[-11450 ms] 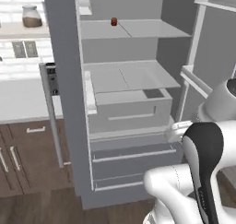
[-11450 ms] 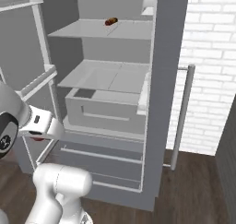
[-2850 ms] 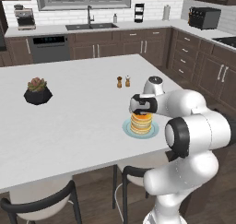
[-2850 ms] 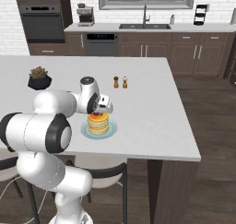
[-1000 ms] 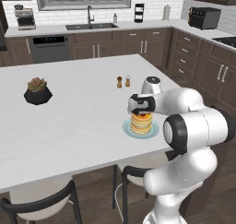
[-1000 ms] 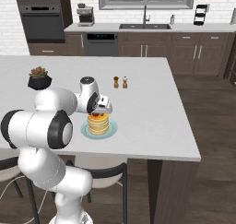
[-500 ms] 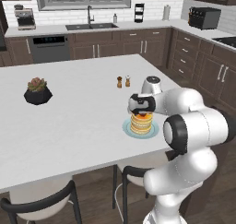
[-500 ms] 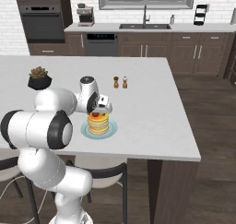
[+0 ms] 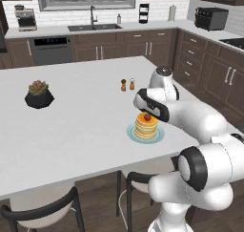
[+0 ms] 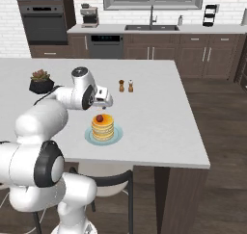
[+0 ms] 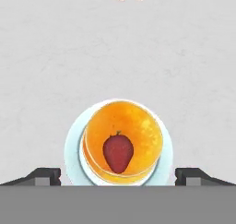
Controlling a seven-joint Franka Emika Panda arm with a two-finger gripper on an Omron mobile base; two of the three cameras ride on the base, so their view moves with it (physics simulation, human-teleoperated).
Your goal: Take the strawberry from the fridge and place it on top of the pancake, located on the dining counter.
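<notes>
The strawberry [image 11: 118, 152] lies on top of the pancake [image 11: 123, 142], slightly toward six o'clock of its centre, on the pale blue plate [image 11: 70, 147]. The gripper [image 11: 118, 176] hangs directly above, fingers [image 11: 44, 175] spread wide and clear of the fruit. On the dining counter [image 9: 76, 131], two small shakers [image 9: 127, 84] stand at twelve o'clock and a potted plant [image 9: 38, 94] sits at ten o'clock.

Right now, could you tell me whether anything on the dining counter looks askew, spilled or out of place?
Nothing stands out. The strawberry lies on the pancake stack, which sits level on its plate; the gripper hangs open above it.
</notes>
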